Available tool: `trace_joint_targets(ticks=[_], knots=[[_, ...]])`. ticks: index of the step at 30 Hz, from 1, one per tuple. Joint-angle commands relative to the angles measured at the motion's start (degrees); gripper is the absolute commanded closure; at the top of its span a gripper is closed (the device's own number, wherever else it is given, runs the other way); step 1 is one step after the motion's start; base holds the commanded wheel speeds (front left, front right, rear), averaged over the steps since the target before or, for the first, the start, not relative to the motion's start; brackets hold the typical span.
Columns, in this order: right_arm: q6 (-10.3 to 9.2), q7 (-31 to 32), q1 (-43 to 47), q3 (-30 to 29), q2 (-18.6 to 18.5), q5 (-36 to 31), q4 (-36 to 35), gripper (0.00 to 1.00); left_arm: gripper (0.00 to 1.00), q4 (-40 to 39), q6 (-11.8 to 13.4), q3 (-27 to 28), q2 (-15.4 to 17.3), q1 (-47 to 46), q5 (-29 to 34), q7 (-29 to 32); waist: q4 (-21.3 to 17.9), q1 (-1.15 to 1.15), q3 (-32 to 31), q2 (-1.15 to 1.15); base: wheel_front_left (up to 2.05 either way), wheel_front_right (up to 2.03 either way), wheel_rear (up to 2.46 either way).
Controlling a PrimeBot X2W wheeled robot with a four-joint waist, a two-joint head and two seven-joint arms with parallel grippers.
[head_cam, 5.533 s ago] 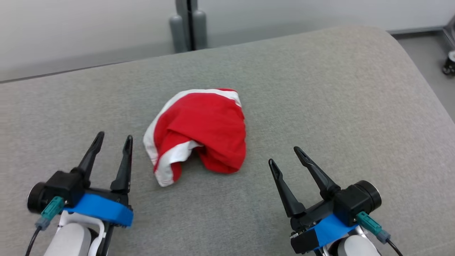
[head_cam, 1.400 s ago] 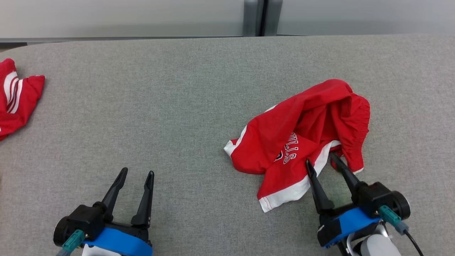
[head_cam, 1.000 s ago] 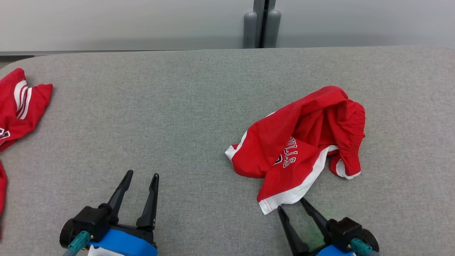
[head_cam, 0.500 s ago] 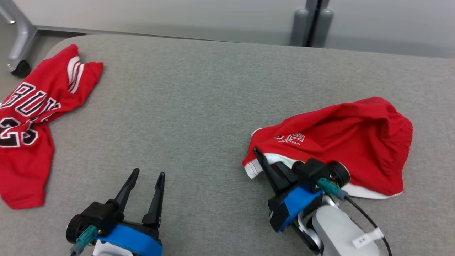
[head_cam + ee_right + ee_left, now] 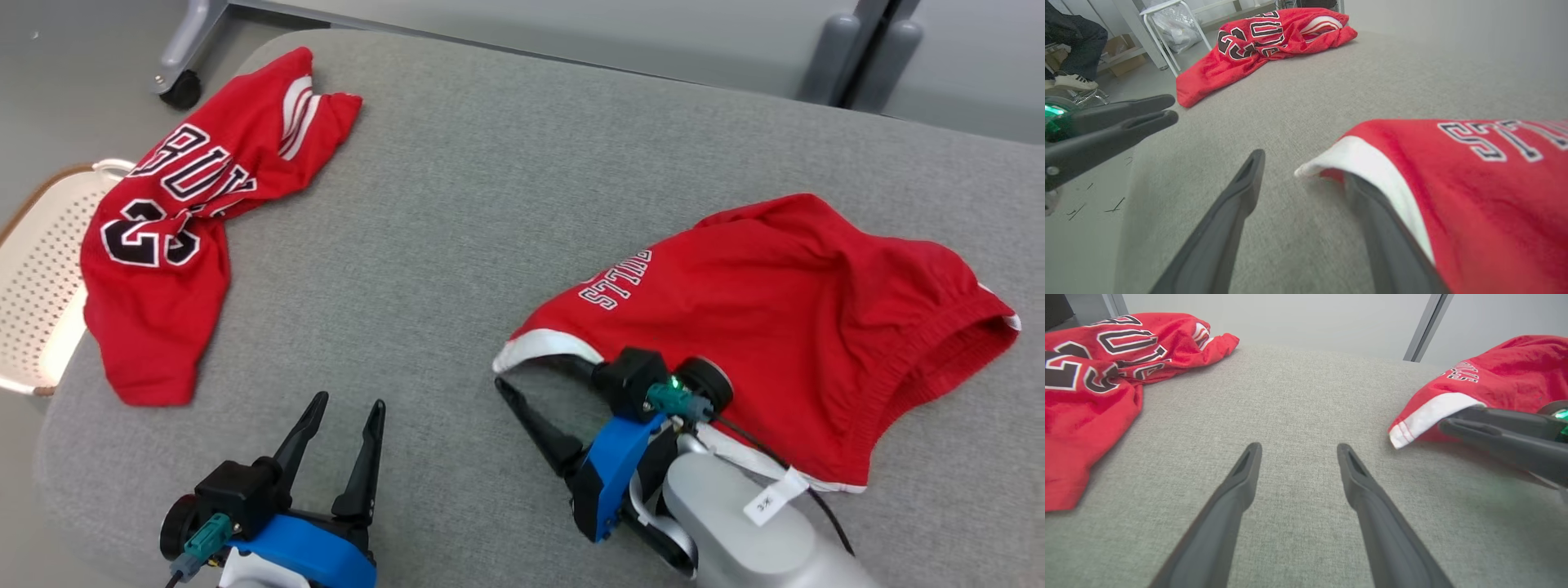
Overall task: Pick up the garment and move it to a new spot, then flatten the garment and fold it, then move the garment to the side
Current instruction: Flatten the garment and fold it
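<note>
Garment [image 5: 775, 302] hem drapes 1 right gripper [image 5: 535, 374] finger — the other bare

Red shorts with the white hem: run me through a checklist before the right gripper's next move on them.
1. Jaws of the right gripper spread: ok.
2. The white hem of the red shorts between them: ok, one finger lies under the hem corner, the other beside it over bare grey cushion.
3. Shorts flat: not ok, rumpled, with the elastic waist end bunched.
4. The left gripper free: ok, open and empty above the cushion.
5. The red jersey with black-and-white lettering clear of the shorts: ok, it lies apart at the cushion's left corner.
</note>
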Motion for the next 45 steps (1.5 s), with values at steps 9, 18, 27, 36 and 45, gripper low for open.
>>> trace_joint_targets(ticks=[9,18,27,36,45], knots=[[0.02,-1.7,7.9,0.9,-0.3,-0.7,-1.0,0.00,0.00,-1.1,0.1,5.7,-0.5,2.0,2.5,-0.2,-11.8,0.00,-3.7,0.00,0.00,0.00,0.00],[0.02,-2.0,22.2,-20.9,-0.3,-13.9,-16.3,0.00,0.00,0.1,0.1,16.0,-2.3,5.2,5.9,-0.2,-21.7,0.00,-6.7,0.00,0.00,0.00,0.00],[0.02,-2.0,30.9,-31.4,-0.3,-15.9,-22.1,0.00,0.00,1.6,0.1,19.7,-3.8,8.3,9.8,-0.1,-24.5,0.00,-10.6,0.00,0.00,0.00,0.00],[0.02,-2.1,32.9,-32.1,-0.3,-14.8,-21.2,0.00,0.00,2.0,0.1,19.3,-4.9,10.5,12.1,-0.1,-25.0,0.00,-12.1,0.00,0.00,0.00,0.00],[0.02,-2.1,30.1,-30.1,-0.3,-14.8,-22.3,0.00,0.00,3.3,0.1,18.0,-3.0,6.3,6.2,-0.2,-24.6,0.00,-8.2,0.00,0.00,0.00,0.00]])
